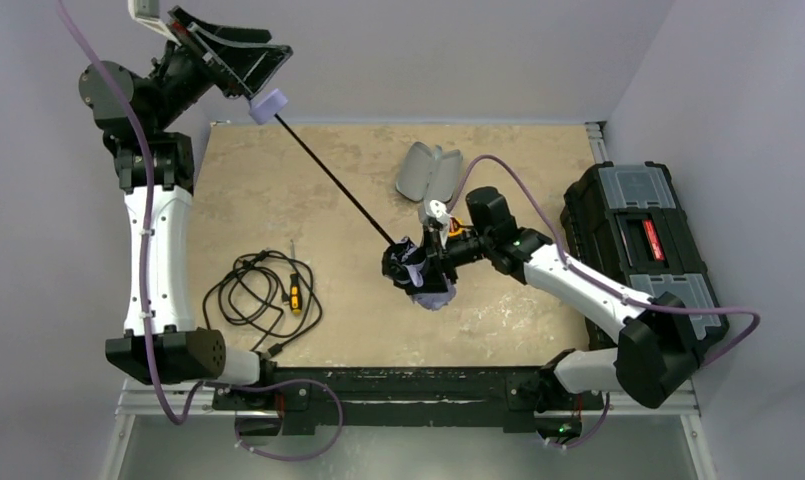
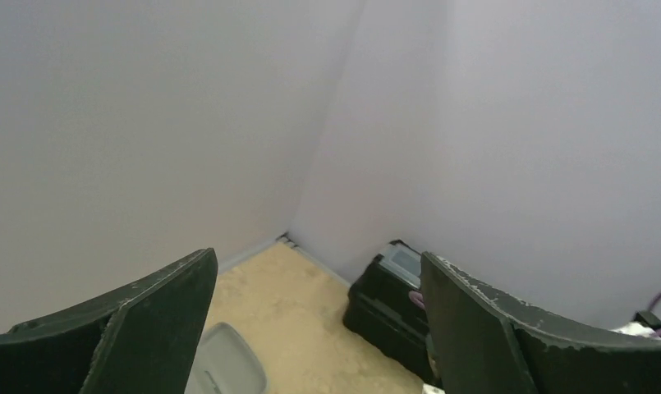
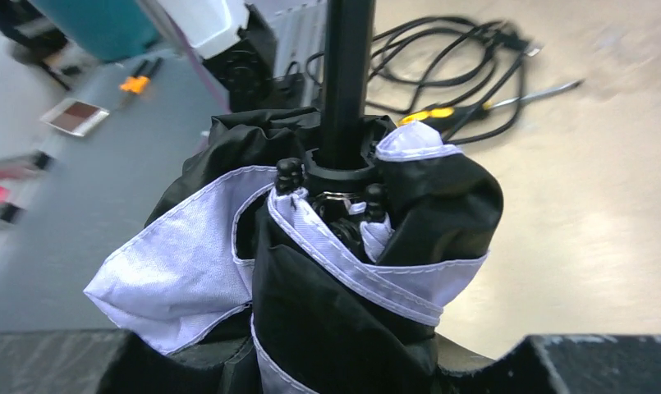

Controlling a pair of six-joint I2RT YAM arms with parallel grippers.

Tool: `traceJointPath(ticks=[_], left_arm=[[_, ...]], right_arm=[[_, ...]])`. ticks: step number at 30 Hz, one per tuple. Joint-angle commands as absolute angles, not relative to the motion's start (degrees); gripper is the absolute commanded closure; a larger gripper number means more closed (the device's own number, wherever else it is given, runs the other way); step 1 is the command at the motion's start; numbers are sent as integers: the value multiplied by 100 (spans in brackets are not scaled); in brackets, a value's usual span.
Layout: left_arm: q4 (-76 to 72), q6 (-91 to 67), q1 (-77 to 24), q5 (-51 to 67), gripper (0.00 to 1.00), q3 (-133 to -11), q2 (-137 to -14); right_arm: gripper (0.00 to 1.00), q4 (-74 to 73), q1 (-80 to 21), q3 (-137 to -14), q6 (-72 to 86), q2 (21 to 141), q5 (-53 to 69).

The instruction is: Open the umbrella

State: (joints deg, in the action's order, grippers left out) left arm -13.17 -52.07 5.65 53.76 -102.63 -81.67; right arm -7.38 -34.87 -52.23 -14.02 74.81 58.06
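umbrella (image 1: 418, 272) canopy bunched in soft fabric folds, thin rigid shaft extended.

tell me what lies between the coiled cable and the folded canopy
Nothing: in the top view the table is bare between the black cable and the umbrella canopy. The shaft crosses farther back.

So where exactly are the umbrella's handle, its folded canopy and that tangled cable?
umbrella handle (image 1: 268, 104): top external view, lavender knob's middle.
folded canopy (image 3: 343, 287): right wrist view, bunched black-and-lavender fabric.
coiled black cable (image 1: 250, 295): top external view, its loops.
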Motion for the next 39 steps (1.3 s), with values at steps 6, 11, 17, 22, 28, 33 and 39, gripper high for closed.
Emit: traceJointPath(ticks=[6, 11, 17, 22, 28, 33, 39], left_arm=[[-645, -3176, 1384, 4315, 1, -8288, -6601], [966, -1142, 1500, 5482, 4, -7526, -5902], [908, -2557, 279, 5683, 8, -5754, -5055], [291, -3163, -1117, 5205, 1, -5061, -5112], [-488, -3382, -1667, 5266, 15, -5469, -5762], [-131, -2771, -2090, 4255, 42, -5707, -5661], [-42, -2511, -2500, 3647, 45, -5966, -5993]], right_arm=[[100, 1026, -3097, -5430, 1665, 7543, 6885], [100, 2272, -2663, -5371, 3440, 7715, 6903], [100, 4704, -2482, -5228, 5931, 7829, 5620], [99, 4273, -2479, -6029, 5988, 8112, 5067], [100, 4611, -2582, -6250, 5913, 8205, 5234], [100, 3585, -2618, -6194, 5287, 7842, 4686], [100, 3297, -2821, -6092, 4955, 7569, 4437]])
